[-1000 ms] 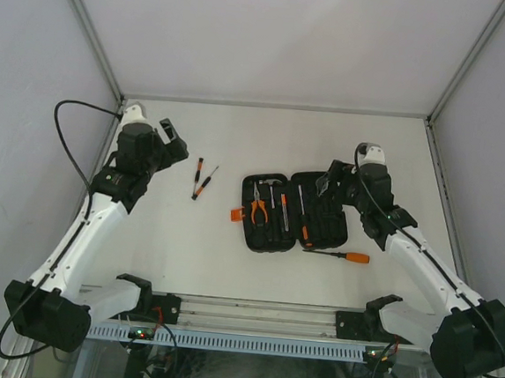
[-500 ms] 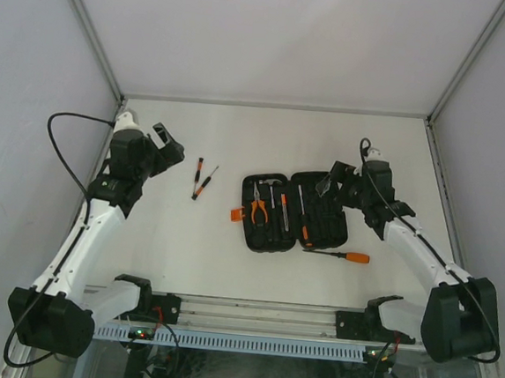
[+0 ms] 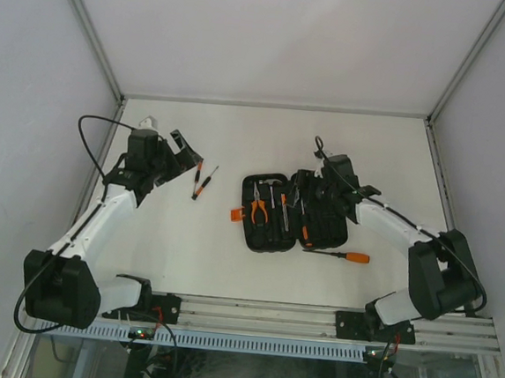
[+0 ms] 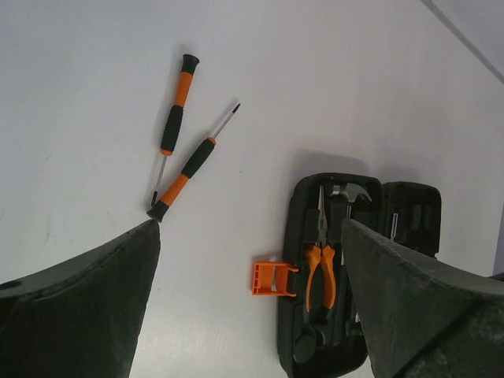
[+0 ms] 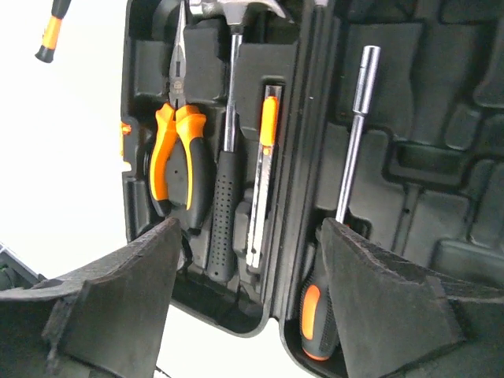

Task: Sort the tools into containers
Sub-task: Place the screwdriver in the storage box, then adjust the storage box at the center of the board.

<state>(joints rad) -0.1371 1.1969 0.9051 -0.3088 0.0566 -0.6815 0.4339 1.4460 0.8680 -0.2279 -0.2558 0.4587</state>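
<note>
The black tool case (image 3: pixel 325 220) lies open in the middle of the table, its orange latch (image 3: pixel 237 214) on the left. Orange-handled pliers (image 5: pixel 177 150), a hammer (image 5: pixel 227 157) and a slim orange-and-steel tool (image 5: pixel 264 173) sit in its left half. A socket driver (image 5: pixel 351 134) sits in the right half. My right gripper (image 5: pixel 250 224) hangs open over the case's hinge with nothing between its fingers. Two small screwdrivers (image 4: pixel 175 118) (image 4: pixel 193 165) lie on the table left of the case (image 4: pixel 409 216). My left gripper (image 4: pixel 250 228) is open above the table, near them.
An orange-handled screwdriver (image 3: pixel 348 256) lies on the table just in front of the case's right half. Grey walls close the table on the left, right and back. The arm bases and a metal rail run along the near edge.
My right gripper has swung left from the case's right edge to over its middle. My left gripper has moved right toward the two small screwdrivers.
</note>
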